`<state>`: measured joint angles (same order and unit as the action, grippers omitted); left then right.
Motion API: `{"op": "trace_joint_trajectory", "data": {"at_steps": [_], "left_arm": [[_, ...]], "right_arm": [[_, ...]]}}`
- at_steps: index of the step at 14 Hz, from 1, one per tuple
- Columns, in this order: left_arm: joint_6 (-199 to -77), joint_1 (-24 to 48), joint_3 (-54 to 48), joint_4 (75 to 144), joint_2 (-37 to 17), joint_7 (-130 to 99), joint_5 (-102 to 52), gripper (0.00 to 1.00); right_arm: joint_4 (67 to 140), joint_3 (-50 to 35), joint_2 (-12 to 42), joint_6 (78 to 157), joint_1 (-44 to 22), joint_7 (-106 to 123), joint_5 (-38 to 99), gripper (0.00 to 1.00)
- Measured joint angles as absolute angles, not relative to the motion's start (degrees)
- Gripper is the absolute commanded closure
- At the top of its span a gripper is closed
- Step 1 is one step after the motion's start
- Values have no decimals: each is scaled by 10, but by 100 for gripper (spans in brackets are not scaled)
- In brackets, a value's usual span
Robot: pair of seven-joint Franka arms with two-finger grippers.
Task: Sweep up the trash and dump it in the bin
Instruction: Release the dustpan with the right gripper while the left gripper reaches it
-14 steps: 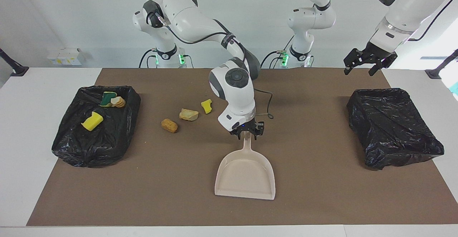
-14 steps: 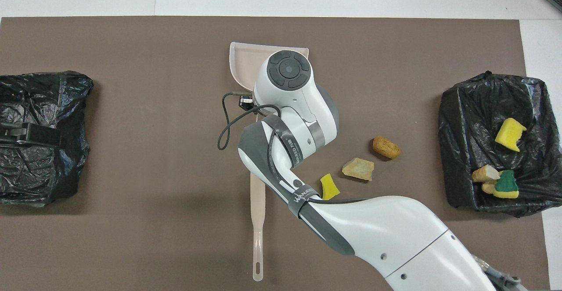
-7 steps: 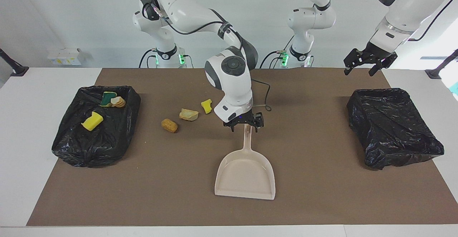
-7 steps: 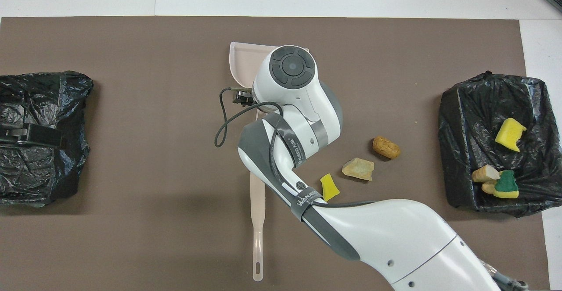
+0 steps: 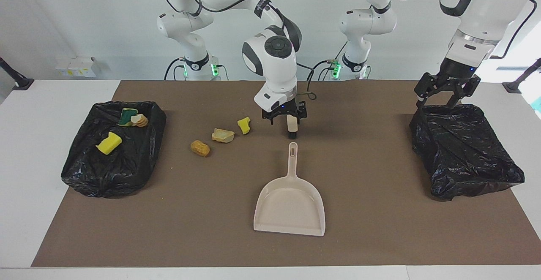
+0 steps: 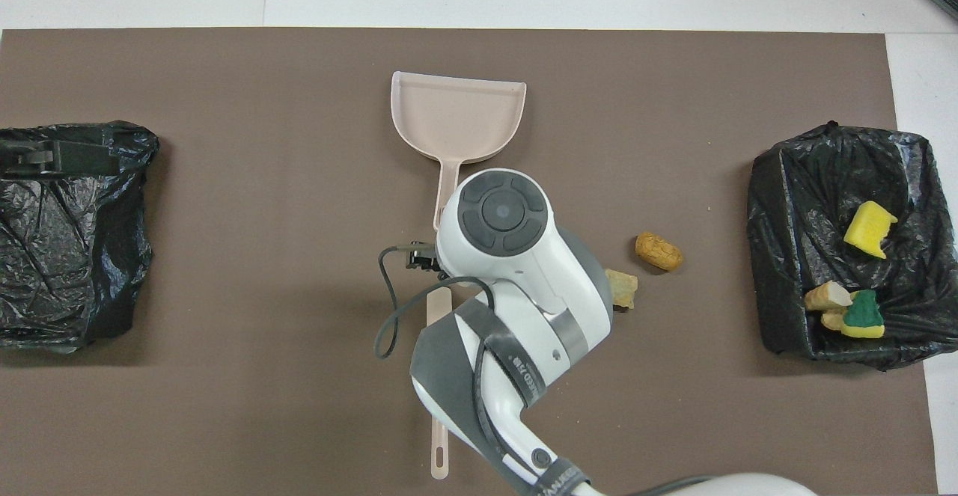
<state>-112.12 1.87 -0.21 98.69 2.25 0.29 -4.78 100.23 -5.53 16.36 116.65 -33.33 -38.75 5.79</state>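
1. Right now three bits of trash lie on the brown mat [image 5: 380, 237], just left of the middle of the facing view: a yellow chunk [image 5: 244, 125], a tan bread bit [image 5: 222, 135] and an orange-brown nugget [image 5: 200, 148]. They sit close together in a slanted row, not touching.
2. More trash is inside the black bin [image 5: 84, 174] at the right arm's end of the table: a yellow sponge piece [image 5: 109, 143], a green-backed sponge [image 5: 127, 116] and pale bits [image 5: 140, 120] touching it.
3. The pink dustpan [image 5: 290, 204] lies flat in the lower middle of the facing view. Its handle points at the robots.
4. The right gripper [image 5: 284, 119] hangs just above the dustpan handle's tip. Its jaws are spread wide, with a pale stick [image 6: 439, 376] on the mat below them. They do not touch it.
5. The left gripper [image 5: 446, 98] hangs high over the second black bin [image 5: 465, 153], toward the edge away from the robots. Its jaws are apart and hold nothing.
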Motion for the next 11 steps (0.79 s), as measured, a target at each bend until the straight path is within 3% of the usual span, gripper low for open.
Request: {"op": "trace_joint_trajectory", "data": {"at_steps": [3,6,11], "left_arm": [[-1185,35,-12,986,-4,-1,-76,0],[-1210,98,-15,974,-50,-54,-77,0],[-1242,168,-15,891,-168,-99,-73,0]], "right_arm": [[1093,-55,116,1195,-365,-404,77,0],[1172,-55,75,1215,-393,-428,79,0],[1228,-56,64,1253,-449,-483,119,0]]}}
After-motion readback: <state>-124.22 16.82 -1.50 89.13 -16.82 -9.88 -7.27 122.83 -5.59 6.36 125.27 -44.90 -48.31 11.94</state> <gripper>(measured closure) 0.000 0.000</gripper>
